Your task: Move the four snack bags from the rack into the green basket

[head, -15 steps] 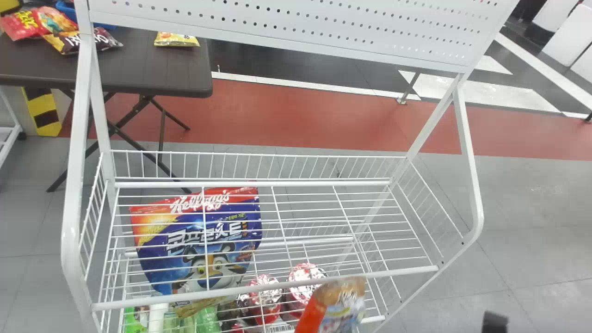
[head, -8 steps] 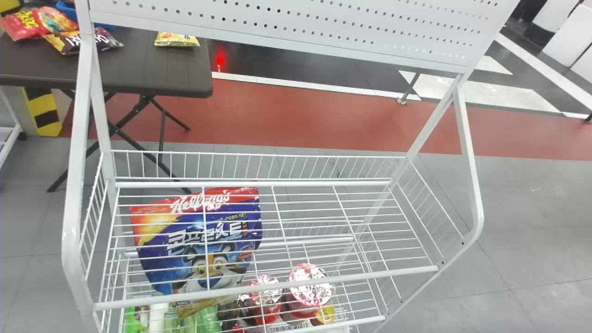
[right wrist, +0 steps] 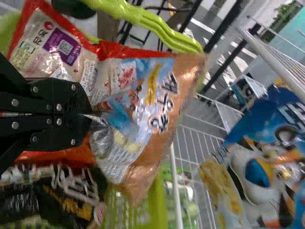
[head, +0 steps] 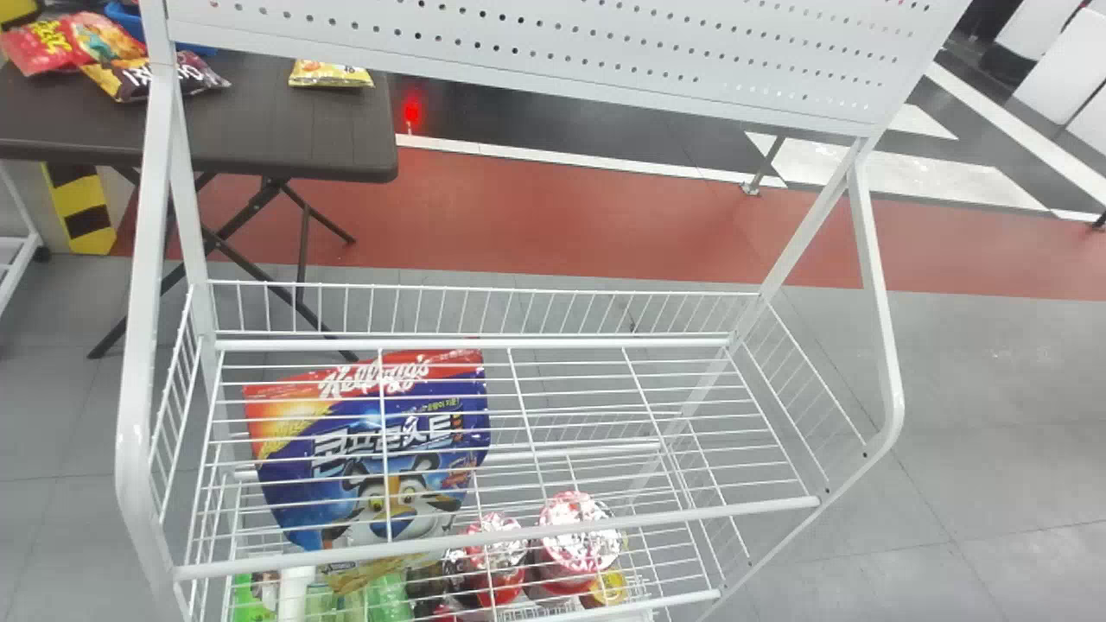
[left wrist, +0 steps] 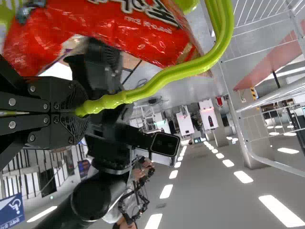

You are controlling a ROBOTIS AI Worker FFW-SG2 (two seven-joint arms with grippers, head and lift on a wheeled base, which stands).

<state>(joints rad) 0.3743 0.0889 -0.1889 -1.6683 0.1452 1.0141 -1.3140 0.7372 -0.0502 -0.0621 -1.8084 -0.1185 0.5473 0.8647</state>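
With the right claw [right wrist: 88,113], pinches the red and brown snack bag [right wrist: 138,95], with both tips squeezed tight on a crinkly fold near the middle. Holds that bag at the green basket [right wrist: 159,210], close to a black snack bag [right wrist: 47,195] in there. Cannot tell whether just over the basket or already partly inside. With the left claw [left wrist: 81,112], clamps tight on the basket's green handle [left wrist: 157,86].

Looks light, floppy and crinkly, with slick, shiny skin. Might slide out of a weak pinch, or get crushed inside by a hard squeeze. Best to lower gently, then let go.

Probably near the end of the job: one bag to drop, then one to fetch, the blue snack bag [head: 302,466] on the white rack [head: 134,432]. Expect a big, soft, slippery load there, maybe a bit heavier. Best to pinch deep at the flat red top edge, away from the fat belly. Could swing or snag on the front bar [head: 484,537], so go up first, nice and slow.
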